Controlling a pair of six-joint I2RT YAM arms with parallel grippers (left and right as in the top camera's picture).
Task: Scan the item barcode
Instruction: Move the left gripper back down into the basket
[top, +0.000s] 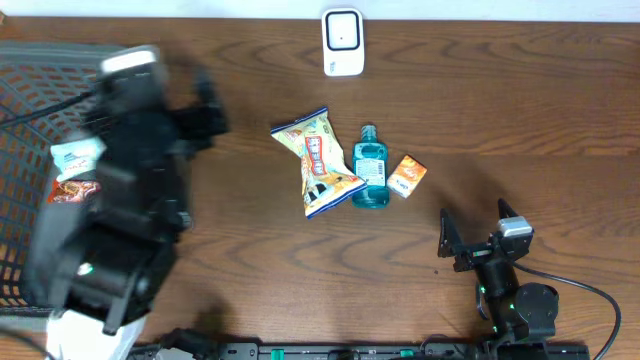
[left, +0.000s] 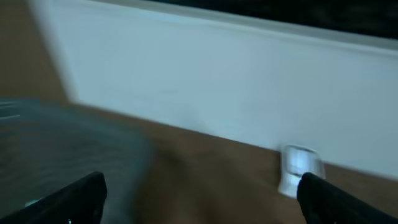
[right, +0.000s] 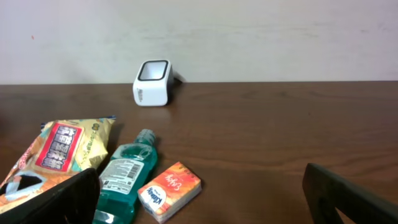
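Observation:
The white barcode scanner stands at the table's far edge; it also shows in the right wrist view and, blurred, in the left wrist view. Mid-table lie a yellow snack bag, a teal mouthwash bottle and an orange tissue pack. My left gripper is open and empty, blurred by motion, beside the basket. My right gripper is open and empty near the front right, facing the tissue pack and the bottle.
A grey plastic basket fills the left edge and holds a white-teal pack and a red pack. My left arm hangs over the basket's right side. A pale wall runs behind the table.

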